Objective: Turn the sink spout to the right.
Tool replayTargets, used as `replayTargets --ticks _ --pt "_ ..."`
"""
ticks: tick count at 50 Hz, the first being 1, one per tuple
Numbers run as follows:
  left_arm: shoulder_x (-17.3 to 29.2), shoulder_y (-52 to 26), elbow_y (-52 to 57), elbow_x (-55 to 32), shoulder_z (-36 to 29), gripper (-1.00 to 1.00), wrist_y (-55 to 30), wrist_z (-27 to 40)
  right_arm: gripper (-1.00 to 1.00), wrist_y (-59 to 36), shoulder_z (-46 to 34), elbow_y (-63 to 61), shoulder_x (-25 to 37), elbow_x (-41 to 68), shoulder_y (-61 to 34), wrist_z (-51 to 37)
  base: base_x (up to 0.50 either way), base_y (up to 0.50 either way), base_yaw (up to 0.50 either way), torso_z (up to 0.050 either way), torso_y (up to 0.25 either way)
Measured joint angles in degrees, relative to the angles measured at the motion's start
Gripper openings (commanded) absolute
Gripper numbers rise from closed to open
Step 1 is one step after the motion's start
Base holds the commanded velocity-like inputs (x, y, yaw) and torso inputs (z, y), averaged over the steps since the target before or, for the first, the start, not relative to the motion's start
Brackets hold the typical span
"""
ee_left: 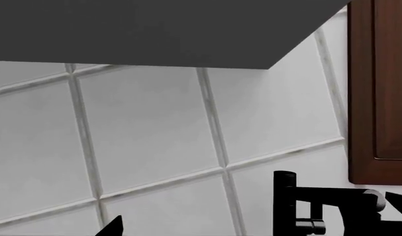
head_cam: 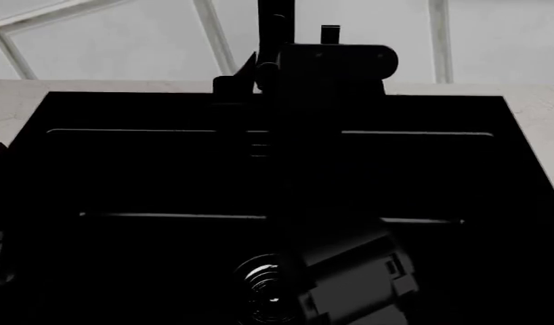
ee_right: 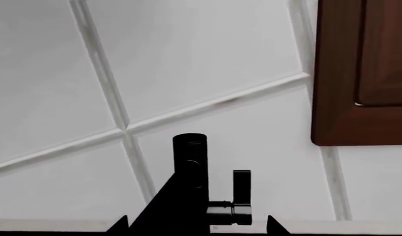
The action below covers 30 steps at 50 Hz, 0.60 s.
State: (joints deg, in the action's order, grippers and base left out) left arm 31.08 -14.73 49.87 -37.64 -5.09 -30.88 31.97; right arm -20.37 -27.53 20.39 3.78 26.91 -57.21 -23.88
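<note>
The sink spout (ee_right: 189,162) is a slim black pipe rising in front of the tiled wall, with its small upright lever (ee_right: 242,186) beside it. My right gripper (ee_right: 197,227) is open, and its two fingertips (ee_right: 120,224) stand either side of the spout's dark base. In the head view the right arm reaches across the black sink (head_cam: 150,169) to the spout (head_cam: 272,24), with the right gripper (head_cam: 277,78) at its foot. My left gripper (ee_left: 201,233) shows only one fingertip (ee_left: 114,227), set wide, with nothing held. Black faucet parts (ee_left: 284,196) lie off to one side of it.
A chrome drain (head_cam: 263,281) sits in the basin floor beside my right forearm (head_cam: 349,284). White speckled counter (head_cam: 15,95) rims the sink. A brown wall cabinet (ee_right: 365,73) hangs close by, also seen as the cabinet (ee_left: 381,88), to the right of a grey flat underside (ee_left: 155,29).
</note>
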Motion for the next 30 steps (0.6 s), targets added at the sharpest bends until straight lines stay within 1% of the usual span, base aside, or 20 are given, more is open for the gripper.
replayTargets --ticks 30 --pt "0.53 -0.28 -0.19 -0.04 -1.03 1.00 -0.06 0.15 1.00 -2.16 1.24 -3.64 4.13 2.13 0.03 -3.66 0.00 0.00 0.00 0.000 0.000"
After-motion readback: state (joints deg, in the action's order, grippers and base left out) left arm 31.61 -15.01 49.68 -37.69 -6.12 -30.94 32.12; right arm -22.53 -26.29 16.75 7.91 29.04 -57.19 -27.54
